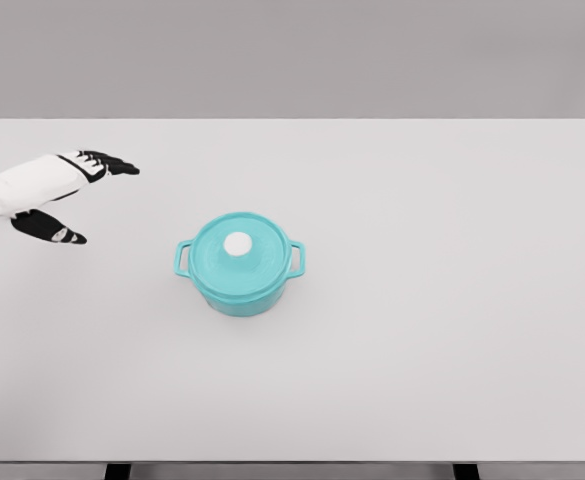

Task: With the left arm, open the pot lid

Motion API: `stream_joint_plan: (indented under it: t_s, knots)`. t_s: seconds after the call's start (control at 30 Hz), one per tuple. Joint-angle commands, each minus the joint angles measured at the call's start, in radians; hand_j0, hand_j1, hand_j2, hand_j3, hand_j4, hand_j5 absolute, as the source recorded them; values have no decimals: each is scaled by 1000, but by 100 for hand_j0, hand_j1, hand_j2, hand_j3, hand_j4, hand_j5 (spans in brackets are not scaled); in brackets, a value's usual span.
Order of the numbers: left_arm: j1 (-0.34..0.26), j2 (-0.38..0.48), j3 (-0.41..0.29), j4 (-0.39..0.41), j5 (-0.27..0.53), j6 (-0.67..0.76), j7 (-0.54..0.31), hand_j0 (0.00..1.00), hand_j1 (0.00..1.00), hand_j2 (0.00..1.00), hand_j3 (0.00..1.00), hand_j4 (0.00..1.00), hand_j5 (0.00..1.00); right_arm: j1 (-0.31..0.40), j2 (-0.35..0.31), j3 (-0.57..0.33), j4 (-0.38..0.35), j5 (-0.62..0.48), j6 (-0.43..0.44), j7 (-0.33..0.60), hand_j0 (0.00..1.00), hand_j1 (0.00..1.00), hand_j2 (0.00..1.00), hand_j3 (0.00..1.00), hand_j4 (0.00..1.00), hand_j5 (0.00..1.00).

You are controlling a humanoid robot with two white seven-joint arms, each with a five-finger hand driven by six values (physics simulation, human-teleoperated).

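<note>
Turquoise pot [239, 285]: round and low, with a smooth, enamel-like surface; it stands upright on the table, a little left of the middle.
Lid [240, 252]: same turquoise colour, a slightly domed disc; it sits closed on the pot and covers the whole opening.
Knob [238, 244]: small white round button in the centre of the lid, flat on top.
Handles: two turquoise loop handles, one on the left side [182, 260] and one on the right side [297, 259], both at the level of the rim.
Table [442, 330]: wide, pale grey-white, matte and flat; two dark legs show at the bottom edge.
Left hand [72, 195]: it comes in from the left edge on a white arm and is above the table, well apart from the pot, to its upper left.
Fingers [117, 165]: black, stretched out and spread toward the right; the thumb [52, 230] points apart, lower down; the hand holds nothing.
Shell: a white cover lies over the back of the hand, smooth and rounded.
Between hand and pot: only bare table surface; nothing stands in the path.
Background: plain grey wall behind the far edge of the table.
</note>
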Motion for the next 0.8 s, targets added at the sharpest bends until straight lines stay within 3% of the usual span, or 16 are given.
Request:
stream_joint_plan:
  t_s: [0.0,0.13,0.23,0.3,0.4,0.47,0.5,0.53,0.57,0.6,0.63,0.7,0.77]
  knots:
    - [0,-16,-6,-2,-4,3,0,100,100,100,100,100,100,0,0,-2,11,0,0,0,100,100,100,100,100,100]
    - [-12,-11,-6,-4,-4,3,0,100,100,100,100,100,100,2,0,0,20,0,0,0,100,100,100,100,100,100]
    - [-61,-22,-15,-8,-9,3,0,100,100,100,100,100,100,2,0,0,22,0,0,0,100,100,100,100,100,100]
    - [-100,-25,-43,-54,-12,3,0,100,100,100,100,100,100,3,0,0,23,0,0,0,100,100,100,100,100,100]
    - [-149,-102,-64,-83,-39,3,0,100,100,100,100,100,100,2,0,0,22,0,0,0,100,100,100,100,100,100]
    - [-218,-102,-181,-87,-62,3,0,100,100,100,100,100,100,2,0,0,23,0,0,-1,100,100,100,100,100,100]
    - [-285,-71,-280,-91,-30,3,0,100,100,100,100,100,100,2,0,0,23,0,0,0,100,100,100,100,100,100]
    - [-343,4,-383,-68,88,3,0,100,100,100,100,100,100,2,0,0,23,0,0,0,100,100,100,100,100,100]
    - [-368,50,-454,-64,131,3,0,100,100,100,100,100,100,2,0,0,23,0,0,0,100,100,100,100,100,100]
    - [-434,148,-598,-82,157,3,0,100,100,100,100,100,100,2,0,0,22,0,0,0,100,100,100,100,100,100]
    - [-485,140,-676,-82,155,3,0,100,100,100,100,100,100,3,0,0,22,0,0,0,100,100,100,100,100,100]
    - [-532,107,-733,-111,130,3,0,100,100,100,100,100,100,2,0,0,23,0,0,0,100,100,100,100,100,100]
    - [-557,70,-735,-113,13,3,0,100,100,100,100,100,100,2,0,0,23,0,0,0,100,100,100,100,100,100]
